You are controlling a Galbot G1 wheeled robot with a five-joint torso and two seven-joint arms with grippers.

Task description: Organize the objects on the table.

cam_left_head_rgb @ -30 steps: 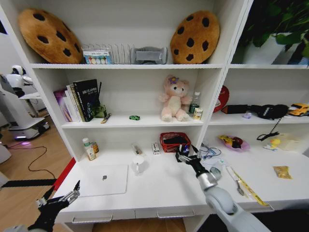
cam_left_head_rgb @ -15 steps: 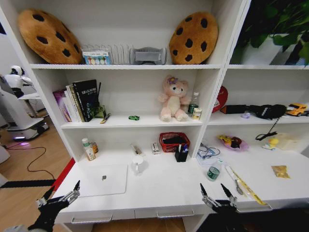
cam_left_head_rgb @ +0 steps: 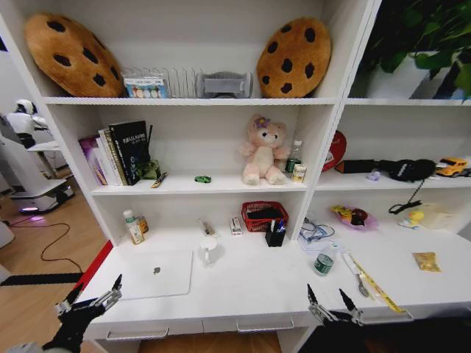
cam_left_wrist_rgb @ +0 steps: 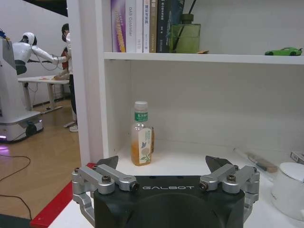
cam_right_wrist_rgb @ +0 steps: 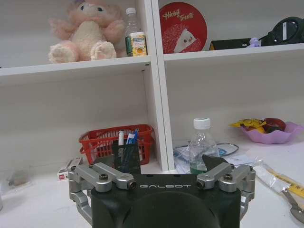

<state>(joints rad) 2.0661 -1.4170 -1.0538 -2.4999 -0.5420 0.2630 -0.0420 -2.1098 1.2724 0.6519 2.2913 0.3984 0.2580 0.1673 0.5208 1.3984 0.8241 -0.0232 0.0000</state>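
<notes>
1. Both arms are raised at the front edge of the table (cam_left_head_rgb: 243, 290). Left gripper (cam_left_head_rgb: 92, 300) is off the front-left corner, fingers spread, nothing held. Right gripper (cam_left_head_rgb: 335, 312) is at the front edge right of centre, also spread and empty.
2. Task items: silver laptop (cam_left_head_rgb: 156, 273) lies flat, lid shut, front-left on the top, near the left gripper. Black pen cup (cam_left_head_rgb: 276, 236) stands at the back with pens in it, just in front of the red basket (cam_left_head_rgb: 265, 214), touching or nearly so. Green-labelled bottle (cam_left_head_rgb: 323, 262) stands upright right of centre, well apart from the cup.
3. Tiny green toy car (cam_left_head_rgb: 203, 179) is up on the shelf, left of the pink plush (cam_left_head_rgb: 263, 151).
4. My read: I'm between picks, no grasp started. Bottle looks like the closest target for the right arm.
5. To do it well: raise first, come in level w/ fingers wide, close around the bottle body below the cap. It's light and tall, so a nudge could tip it.
6. Watch the clutter right of the bottle: a loose spoon-like tool (cam_left_head_rgb: 358, 275) and a yellow strip (cam_left_head_rgb: 379, 286).
</notes>
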